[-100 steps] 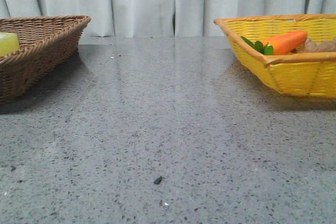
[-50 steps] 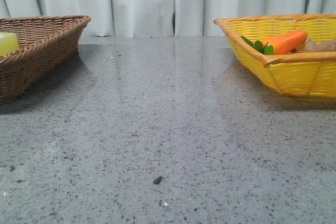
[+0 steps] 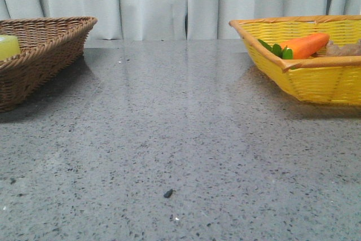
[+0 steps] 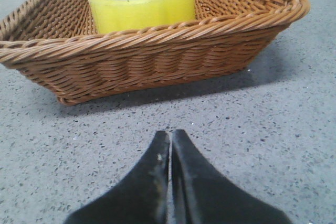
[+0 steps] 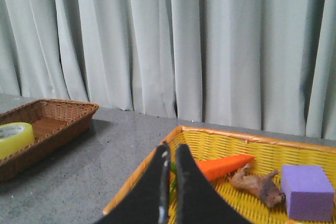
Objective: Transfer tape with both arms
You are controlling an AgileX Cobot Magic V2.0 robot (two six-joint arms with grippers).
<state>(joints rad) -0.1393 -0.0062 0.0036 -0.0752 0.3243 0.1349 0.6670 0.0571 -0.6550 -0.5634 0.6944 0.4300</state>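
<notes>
Nothing much has shifted over the last second: from the front camera I see the same grey speckled tabletop (image 3: 180, 139), with only a slight drift in framing.

My task item, the roll of yellow packing tape (image 4: 142, 3), sits flat inside the brown woven wicker basket (image 4: 157, 61), its core opening facing up. My left gripper (image 4: 171, 145) hangs above the table just outside the basket's near wall, fingers pressed together and holding nothing. The tape lies straight ahead of it, beyond that wall, so the left arm is plainly the nearer one. My right gripper (image 5: 171, 156) is over the yellow woven basket (image 5: 294, 153), its fingers nearly closed with a thin gap and nothing between them.

Whether the tape is waiting to be picked or has just been delivered here, I cannot settle from this scene; it fits both.

My front camera catches only a sliver of the tape at the far left edge. Inside the yellow basket, my right wrist camera shows an orange toy carrot (image 5: 223, 166), a brown ginger-like piece (image 5: 257, 182) and a purple foam block (image 5: 308, 192).
</notes>
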